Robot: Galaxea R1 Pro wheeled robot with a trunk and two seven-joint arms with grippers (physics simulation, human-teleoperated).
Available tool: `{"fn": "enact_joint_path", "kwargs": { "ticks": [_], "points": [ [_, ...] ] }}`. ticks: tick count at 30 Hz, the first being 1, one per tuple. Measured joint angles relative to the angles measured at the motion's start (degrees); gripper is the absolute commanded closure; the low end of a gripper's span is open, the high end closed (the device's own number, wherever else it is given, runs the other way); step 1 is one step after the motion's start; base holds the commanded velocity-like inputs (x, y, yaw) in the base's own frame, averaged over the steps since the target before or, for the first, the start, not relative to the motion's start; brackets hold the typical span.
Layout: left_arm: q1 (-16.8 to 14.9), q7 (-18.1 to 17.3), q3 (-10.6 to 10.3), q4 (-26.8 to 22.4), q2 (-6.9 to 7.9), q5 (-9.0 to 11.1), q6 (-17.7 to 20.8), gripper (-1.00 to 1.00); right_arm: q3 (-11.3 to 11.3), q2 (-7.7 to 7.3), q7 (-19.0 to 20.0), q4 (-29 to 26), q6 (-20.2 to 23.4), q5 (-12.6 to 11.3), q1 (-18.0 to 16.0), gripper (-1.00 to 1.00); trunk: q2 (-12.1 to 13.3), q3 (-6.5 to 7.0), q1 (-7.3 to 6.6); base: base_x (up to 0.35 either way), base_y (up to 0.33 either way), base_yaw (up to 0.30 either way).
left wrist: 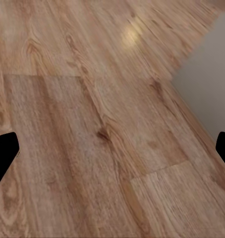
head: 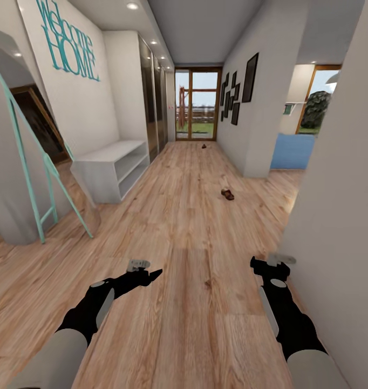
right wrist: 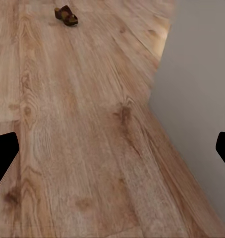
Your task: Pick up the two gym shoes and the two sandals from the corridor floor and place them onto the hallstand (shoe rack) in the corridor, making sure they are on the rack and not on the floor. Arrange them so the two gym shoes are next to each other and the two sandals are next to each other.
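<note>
Nearest us hang our two tools — the left tool (head: pixel 146 270) and the right tool (head: pixel 273 263) — both spread and holding nothing, low over the corridor floor (head: pixel 189 237). One sandal (head: pixel 227 194) lies on that floor ahead; another small brown thing (head: pixel 204 146) lies farther beyond the sandal — we cannot tell what.

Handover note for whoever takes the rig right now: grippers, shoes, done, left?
Left gripper: open, empty, low over the floor.
Right gripper: open, empty, beside the right wall.
One sandal lies on the floor ahead, mid-corridor, right of centre. A small dark thing lies near the far glass door; too small to identify.
The white bench by the left wall has nothing on it.
Done: nothing placed. Left: fetch all four shoes, pair them on the rack.
</note>
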Motion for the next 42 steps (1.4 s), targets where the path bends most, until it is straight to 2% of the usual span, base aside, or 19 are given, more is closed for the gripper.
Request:
{"fn": "enact_joint_path", "kwargs": {
  "ticks": [17,21,22,26,27,31,37,42],
  "points": [
    [0.0,0.3,0.0,0.1,0.00,0.0,0.0,-1.00,0.0,-0.01,0.1,0.1,0.0,0.0,0.0,-1.00,0.0,0.00,0.00,0.345,0.000,0.000],
    [0.0,3.4,0.5,0.2,0.00,-0.1,-0.1,-1.00,0.1,-0.01,0.1,0.1,0.0,0.0,0.0,-1.00,0.0,0.00,0.00,0.345,0.000,0.000],
    [0.0,6.4,1.0,0.2,0.00,-0.1,-0.5,-1.00,0.1,-0.01,0.1,0.2,0.0,0.0,0.0,-1.00,0.0,0.00,0.00,0.345,0.000,0.000],
    [0.0,14.2,1.5,0.3,-0.23,0.0,-2.3,-1.00,0.1,-0.01,0.1,0.3,0.0,0.0,0.0,-1.00,0.0,0.00,0.00,0.345,0.000,0.000],
    [0.0,17.9,1.6,0.5,-0.60,0.0,-3.5,-1.00,0.1,-0.01,0.1,0.3,0.0,0.0,0.0,-1.00,0.0,0.00,0.00,0.345,0.000,0.000],
    [0.0,23.5,1.7,1.7,-1.54,0.0,-5.6,-1.00,0.1,-0.01,0.1,0.4,0.0,0.0,0.0,-1.00,0.0,0.00,0.00,0.345,0.000,0.000],
    [0.0,25.7,1.8,2.5,-2.10,-0.1,-6.6,-1.00,0.1,-0.01,0.1,0.4,0.0,0.0,0.0,-1.00,0.0,0.00,0.00,0.345,0.000,0.000],
    [0.0,26.1,1.8,2.6,-2.21,-0.1,-6.8,-1.00,0.1,-0.01,0.1,0.4,0.0,0.0,0.0,-1.00,0.0,0.00,0.00,0.345,0.000,0.000]
  ]
}}
